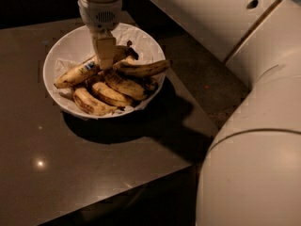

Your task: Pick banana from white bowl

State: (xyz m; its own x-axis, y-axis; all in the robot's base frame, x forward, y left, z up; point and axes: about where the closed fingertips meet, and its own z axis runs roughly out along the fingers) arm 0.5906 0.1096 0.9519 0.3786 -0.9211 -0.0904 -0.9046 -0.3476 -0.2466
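Tho amid others (123,84), claw (104,64) at banana (76,75)

Arm shell (202,13): smooth cream-white casing is showing a straight seam line and one small dark oval hole.
Housing (254,173): a big rounded white dome is bulging, glossy and unmarked.
Wrist (99,6): a white cylinder is wearing a round patch of tiny vent holes.
Gripper (106,62): pale tan and blocky, it is hanging under the wrist, down in the white bowl (66,41).
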